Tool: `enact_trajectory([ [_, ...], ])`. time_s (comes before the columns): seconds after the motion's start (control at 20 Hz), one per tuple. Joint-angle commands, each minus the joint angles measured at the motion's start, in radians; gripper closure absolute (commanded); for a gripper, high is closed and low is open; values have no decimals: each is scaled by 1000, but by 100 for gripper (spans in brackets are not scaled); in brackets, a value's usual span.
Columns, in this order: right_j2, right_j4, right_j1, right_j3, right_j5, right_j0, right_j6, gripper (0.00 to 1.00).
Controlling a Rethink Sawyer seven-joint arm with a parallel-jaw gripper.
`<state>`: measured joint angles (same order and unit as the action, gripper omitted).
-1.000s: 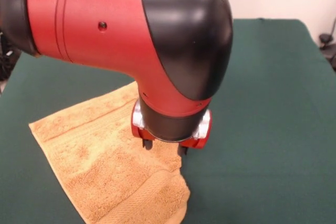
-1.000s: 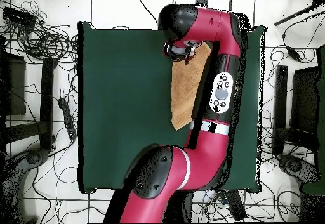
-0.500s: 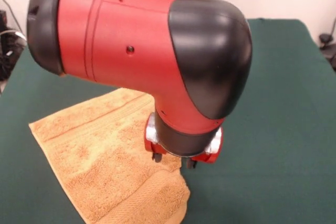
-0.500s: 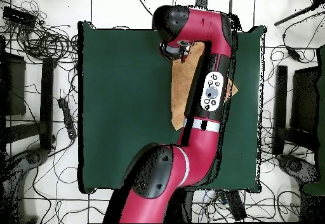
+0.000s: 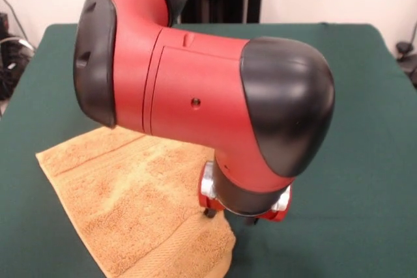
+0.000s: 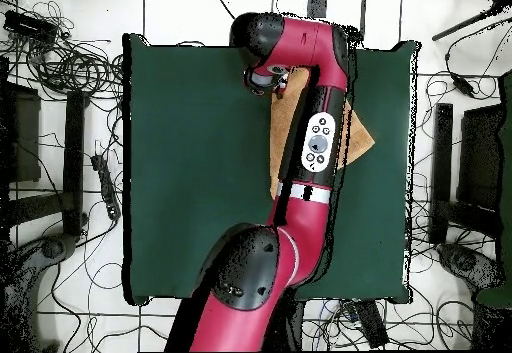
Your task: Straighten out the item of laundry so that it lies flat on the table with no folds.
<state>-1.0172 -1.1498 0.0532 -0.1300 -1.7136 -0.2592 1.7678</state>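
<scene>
The item of laundry [image 5: 124, 206], a golden-orange terry towel, lies on the green table [image 5: 365, 96] at the lower left of the front view. Its near right corner is bunched and folded over. My gripper [image 5: 231, 218] hangs low at the towel's right edge, just above that bunched corner. Its two dark fingertips [image 5: 210, 213] show apart under the red wrist, open, with nothing seen between them. The bulky arm hides the towel's far part. In the overhead view the gripper [image 6: 262, 84] sits at the towel's [image 6: 286, 119] upper left edge, with the arm lying across the cloth.
Green cloth of the table [image 6: 190, 169] spreads wide to the left of the towel in the overhead view. Cables and stands lie on the floor around the table [image 6: 60, 59].
The arm has shifted right and toward the camera in the front view, carrying the gripper from over the towel to its right edge. The towel has not moved.
</scene>
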Motion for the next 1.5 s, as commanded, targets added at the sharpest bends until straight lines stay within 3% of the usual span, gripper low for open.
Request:
enact_trajectory([
  [0.05,-240,-163,58,-43,-30,-20,-236,0],
  [0.4,-383,-350,70,-31,-20,-46,-304,0],
  [0.65,-457,-415,86,-34,-34,-66,-307,0],
  [1.0,-408,-353,135,-80,5,-86,-234,0],
  [1.35,-350,-298,134,-112,43,-95,-218,0],
  [1.45,-346,-286,136,-111,41,-93,-166,0],
  [1.5,-346,-278,137,-109,43,-92,-139,100],
])
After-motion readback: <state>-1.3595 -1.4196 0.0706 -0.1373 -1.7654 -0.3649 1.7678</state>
